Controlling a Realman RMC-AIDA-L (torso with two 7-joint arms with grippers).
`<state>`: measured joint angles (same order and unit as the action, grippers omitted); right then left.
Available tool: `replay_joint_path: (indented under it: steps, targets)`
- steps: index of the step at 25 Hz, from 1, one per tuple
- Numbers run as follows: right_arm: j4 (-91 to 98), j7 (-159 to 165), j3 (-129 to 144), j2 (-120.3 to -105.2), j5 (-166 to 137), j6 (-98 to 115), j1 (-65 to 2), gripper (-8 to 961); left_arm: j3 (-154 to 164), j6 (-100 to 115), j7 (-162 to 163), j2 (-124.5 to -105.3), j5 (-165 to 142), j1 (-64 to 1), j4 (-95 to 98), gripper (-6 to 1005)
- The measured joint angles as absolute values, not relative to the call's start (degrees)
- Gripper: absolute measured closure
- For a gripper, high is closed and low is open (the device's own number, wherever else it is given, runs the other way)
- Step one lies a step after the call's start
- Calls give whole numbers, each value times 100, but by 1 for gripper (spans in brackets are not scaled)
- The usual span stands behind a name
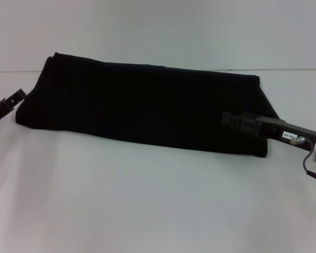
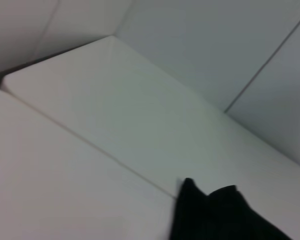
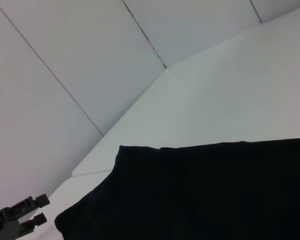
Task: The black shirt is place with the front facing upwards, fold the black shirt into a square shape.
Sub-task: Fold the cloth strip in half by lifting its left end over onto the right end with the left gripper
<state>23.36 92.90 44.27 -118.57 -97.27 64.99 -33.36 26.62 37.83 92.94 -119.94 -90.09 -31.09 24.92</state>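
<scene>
Head view showed the black shirt (image 1: 142, 105) folded long; right gripper (image 1: 237, 122) over its edge, left gripper (image 1: 8, 105) spread beside it; right's jaw state unclear.

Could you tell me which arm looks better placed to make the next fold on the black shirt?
Probably the right. The right gripper is over the right end of the black shirt, which lies as a long band. The left gripper sits just off its left end, above the table.

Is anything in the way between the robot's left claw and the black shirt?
Nothing visible is. The left claw sits at the table's left edge, and only bare white table lies between it and the black shirt.
</scene>
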Motion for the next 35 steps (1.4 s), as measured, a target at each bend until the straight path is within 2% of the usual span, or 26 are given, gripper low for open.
replay_joint_path:
  steps: [9,13,35]
  targets:
    - [2312,9290,4438,-11864,-9739,6529,-3331,59,2670,3533,9098,-12012,-8974,-3331,2238,166]
    - [2312,9290,4444,-11857,-9739,6560,-3331,59,2652,3372,8931,-12080,-8973,-3450,2182,173]
    - [2325,9290,4624,-11874,-9739,6716,-3330,60,2524,3143,8529,-12132,-8816,-3513,2117,213]
